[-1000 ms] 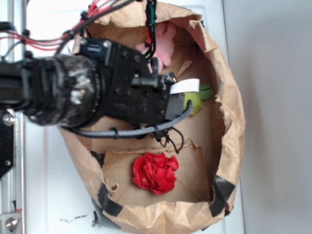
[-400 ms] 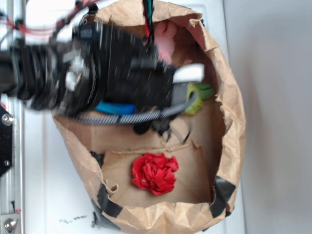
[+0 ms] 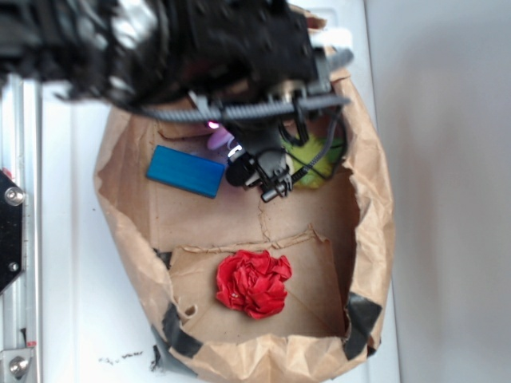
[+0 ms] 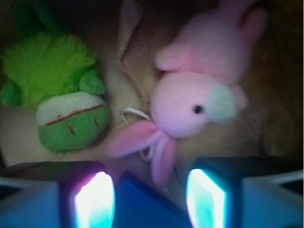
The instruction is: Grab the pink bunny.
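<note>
In the wrist view the pink bunny (image 4: 199,95) lies on the brown paper floor, whitish face to the right and long ears trailing down toward my fingers. My gripper (image 4: 151,199) is open, just short of the bunny, with one ear tip reaching into the gap between the lit fingertips (image 4: 95,199). Nothing is held. In the exterior view the black arm (image 3: 200,48) covers the back of the bag and hides almost all of the bunny.
A green plush (image 4: 66,109) lies just left of the bunny, also visible by the arm (image 3: 313,159). A blue block (image 3: 185,170) and a red ruffled ball (image 3: 254,283) lie inside the torn paper bag (image 3: 375,239), whose walls close in all round.
The arm has moved toward the back of the bag, uncovering the blue block and covering the bunny in the exterior view. The red ball has not moved.
</note>
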`<state>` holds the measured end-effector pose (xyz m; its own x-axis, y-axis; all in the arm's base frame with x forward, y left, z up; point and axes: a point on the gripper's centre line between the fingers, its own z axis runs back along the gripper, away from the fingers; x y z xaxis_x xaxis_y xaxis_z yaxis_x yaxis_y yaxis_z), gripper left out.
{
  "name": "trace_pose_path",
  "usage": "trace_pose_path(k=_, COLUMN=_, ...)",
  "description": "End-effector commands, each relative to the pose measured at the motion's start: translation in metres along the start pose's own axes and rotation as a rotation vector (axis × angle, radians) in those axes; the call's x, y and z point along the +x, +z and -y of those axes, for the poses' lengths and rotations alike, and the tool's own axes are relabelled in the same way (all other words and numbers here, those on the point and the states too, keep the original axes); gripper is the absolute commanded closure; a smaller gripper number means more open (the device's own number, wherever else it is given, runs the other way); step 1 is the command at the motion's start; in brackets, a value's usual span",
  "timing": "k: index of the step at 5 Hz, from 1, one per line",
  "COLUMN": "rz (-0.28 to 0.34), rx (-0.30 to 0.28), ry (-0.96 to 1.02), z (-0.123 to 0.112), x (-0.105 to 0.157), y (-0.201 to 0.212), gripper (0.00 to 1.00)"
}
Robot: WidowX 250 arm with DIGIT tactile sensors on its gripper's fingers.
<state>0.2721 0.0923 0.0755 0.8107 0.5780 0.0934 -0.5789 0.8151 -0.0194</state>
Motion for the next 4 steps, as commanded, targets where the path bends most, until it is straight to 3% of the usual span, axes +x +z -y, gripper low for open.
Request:
trace_pose_path(k=1, rz=0.192, rx=-0.040, ry=0.096, z=-0.015, x=0.009, y=0.016, gripper=0.00)
trace_pose_path(k=2, rz=0.278, rx=0.007, ry=0.186, z=-0.014, x=0.014, y=0.008, gripper=0.00)
trace_pose_path(k=3, rz=0.301, rx=-0.001, ry=0.296, z=-0.018, x=0.024, y=0.003, gripper=0.00)
trace_pose_path(k=4, rz=0.269, rx=-0.015, ry=0.283, z=-0.018, x=0.029, y=0.002, gripper=0.00)
